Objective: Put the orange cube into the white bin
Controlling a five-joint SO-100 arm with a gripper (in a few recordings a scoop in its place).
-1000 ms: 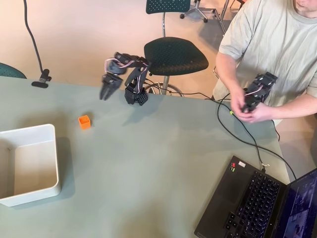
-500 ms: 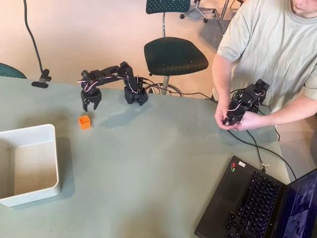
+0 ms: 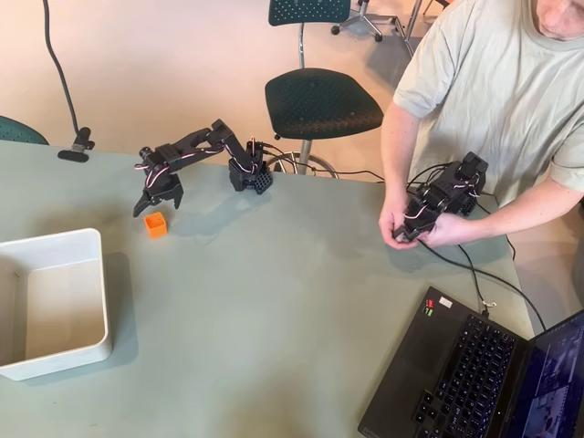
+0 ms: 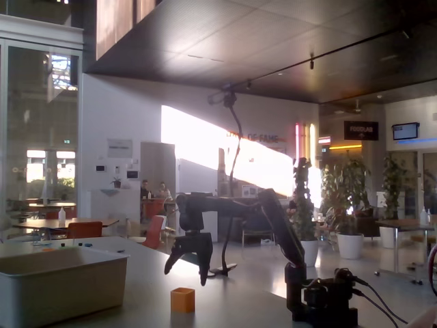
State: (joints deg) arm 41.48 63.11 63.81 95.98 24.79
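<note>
Fingers [image 3: 149,203] spread wide, hanging just above and behind the orange cube [image 3: 156,224].

Resting on the pale green counter [image 3: 274,301], the cube sits untouched, hollow face up; in the fixed view the open fingers [image 4: 186,263] hover over it [image 4: 182,300] with a clear gap. Well apart on the overhead view's left stands the white bin [image 3: 55,301]. A laptop [image 3: 474,374] lies at the lower right. One background sign in the fixed view seems to read "FOODLAB" [image 4: 360,129].
</note>
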